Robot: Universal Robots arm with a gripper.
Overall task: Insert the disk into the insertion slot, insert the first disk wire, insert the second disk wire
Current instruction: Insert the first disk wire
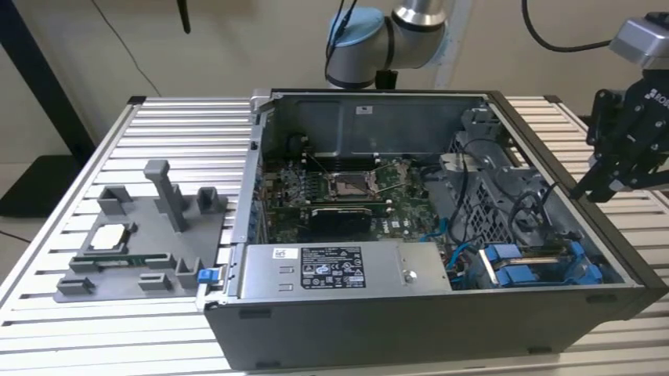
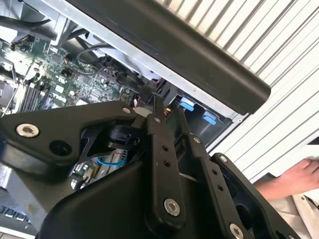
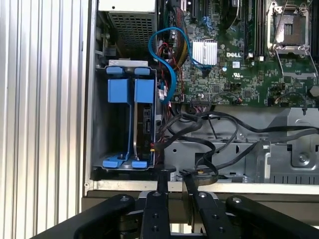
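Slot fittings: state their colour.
Bright blue slot fittings, clearest in the first wrist view.

— What do we see near the gripper?
— We see two blue tabs close by, at three o'clock from its tip, under the black case edge.
— And the green board?
— At ten o'clock. We see a person's hand at four o'clock, near the ribbed table.

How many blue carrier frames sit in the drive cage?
2, side by side in the drive cage: one carrier frame toward the slatted table, the other toward the motherboard. Any beneath them would be hidden.
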